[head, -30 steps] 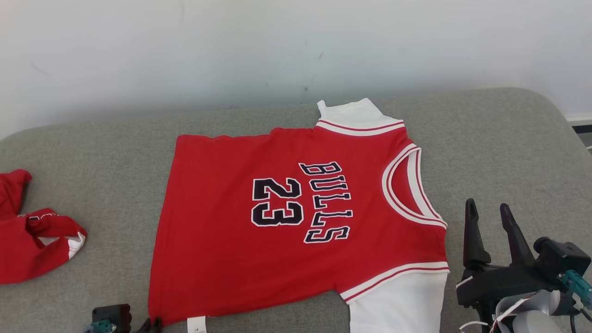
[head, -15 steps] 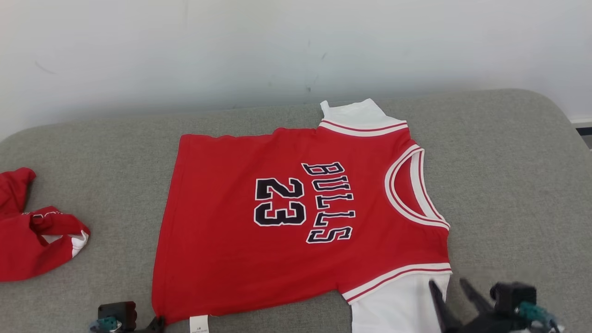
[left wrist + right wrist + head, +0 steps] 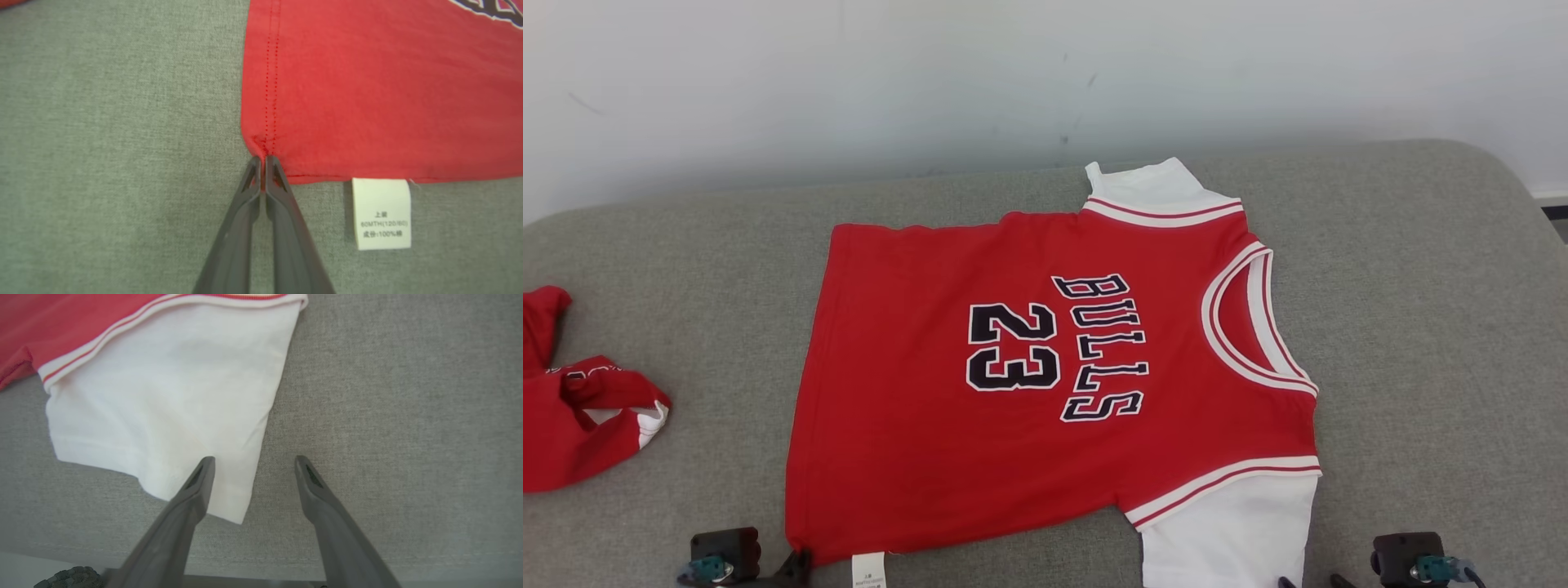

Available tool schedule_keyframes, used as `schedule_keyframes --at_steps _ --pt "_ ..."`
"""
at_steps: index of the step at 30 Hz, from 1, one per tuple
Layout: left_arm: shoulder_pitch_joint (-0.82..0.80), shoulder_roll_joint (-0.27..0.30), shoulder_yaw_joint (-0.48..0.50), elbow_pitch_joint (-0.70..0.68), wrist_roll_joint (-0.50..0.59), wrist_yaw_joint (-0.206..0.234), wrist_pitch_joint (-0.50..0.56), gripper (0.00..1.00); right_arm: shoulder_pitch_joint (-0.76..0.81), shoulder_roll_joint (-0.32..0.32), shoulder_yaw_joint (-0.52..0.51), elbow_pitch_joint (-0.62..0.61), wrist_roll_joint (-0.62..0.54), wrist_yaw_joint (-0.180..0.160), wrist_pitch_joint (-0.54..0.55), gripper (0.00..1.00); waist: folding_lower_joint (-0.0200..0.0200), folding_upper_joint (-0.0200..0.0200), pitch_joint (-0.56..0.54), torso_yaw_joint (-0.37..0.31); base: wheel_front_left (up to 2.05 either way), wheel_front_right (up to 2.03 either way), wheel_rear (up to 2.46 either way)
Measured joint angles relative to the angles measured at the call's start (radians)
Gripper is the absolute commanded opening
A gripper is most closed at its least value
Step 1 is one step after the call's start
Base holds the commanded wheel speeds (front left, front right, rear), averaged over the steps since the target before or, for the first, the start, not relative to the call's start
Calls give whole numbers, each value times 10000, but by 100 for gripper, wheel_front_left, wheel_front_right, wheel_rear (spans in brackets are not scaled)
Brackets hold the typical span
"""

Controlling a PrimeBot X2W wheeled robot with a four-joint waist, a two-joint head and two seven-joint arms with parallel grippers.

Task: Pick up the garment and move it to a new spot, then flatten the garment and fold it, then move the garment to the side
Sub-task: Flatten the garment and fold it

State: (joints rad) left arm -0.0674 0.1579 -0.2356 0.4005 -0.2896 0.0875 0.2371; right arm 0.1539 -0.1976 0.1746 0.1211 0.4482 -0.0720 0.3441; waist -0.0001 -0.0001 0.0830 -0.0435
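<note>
The garment is a red "BULLS 23" jersey with white sleeves, spread flat on the grey cushion, neck toward the right. My left gripper is shut on the jersey's near left hem corner, with red cloth pinched between the tips. In the head view that left gripper sits at the bottom edge by the same corner. My right gripper stands open low over the near white sleeve. One finger is over the sleeve's corner, the other over bare cushion.
A second red garment lies crumpled at the cushion's left end. A white care label sticks out from the hem beside my left fingers. A white wall stands behind the cushion. The cushion's front edge runs just below my right fingers.
My left gripper has shut on the hem corner. My right gripper has dropped from beside the collar to the near white sleeve, staying open. The head view has shifted slightly.
</note>
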Motion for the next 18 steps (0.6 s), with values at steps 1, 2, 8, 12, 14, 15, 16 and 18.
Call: schedule_keyframes --at_steps 1,2,8,12,14,15,16,18 --pt "-7 0 -2 -4 0 -2 0 0 -12 -10 -67 -12 4 -36 102 88 0 0 32 -7 0 0 0" --pt "-27 0 -8 -4 0 -2 -2 0 -22 -12 -127 -19 4 -96 201 76 0 1 58 -12 0 0 0" --pt "-189 -4 -38 -12 0 -12 -2 0 -37 21 -186 -115 79 -259 786 57 1 1 184 16 0 0 0" --pt "-260 -10 -46 -12 0 -13 -4 0 -61 54 -178 -280 77 -334 1114 69 0 1 252 50 0 0 0" --pt "-271 -12 -48 -10 0 -58 -4 0 -92 82 -159 -339 79 -341 1308 71 0 1 269 66 0 0 0" --pt "-285 -10 -48 -2 0 -77 -4 0 -115 107 -115 -414 79 -349 1498 71 0 0 283 81 0 0 0" --pt "-290 -10 -48 -2 0 -77 -4 0 -115 113 -109 -454 79 -351 1570 58 0 1 290 89 0 0 0" --pt "-295 -10 -48 -2 0 -86 -10 0 -114 123 -105 -535 79 -357 1703 56 0 0 302 102 0 0 0"
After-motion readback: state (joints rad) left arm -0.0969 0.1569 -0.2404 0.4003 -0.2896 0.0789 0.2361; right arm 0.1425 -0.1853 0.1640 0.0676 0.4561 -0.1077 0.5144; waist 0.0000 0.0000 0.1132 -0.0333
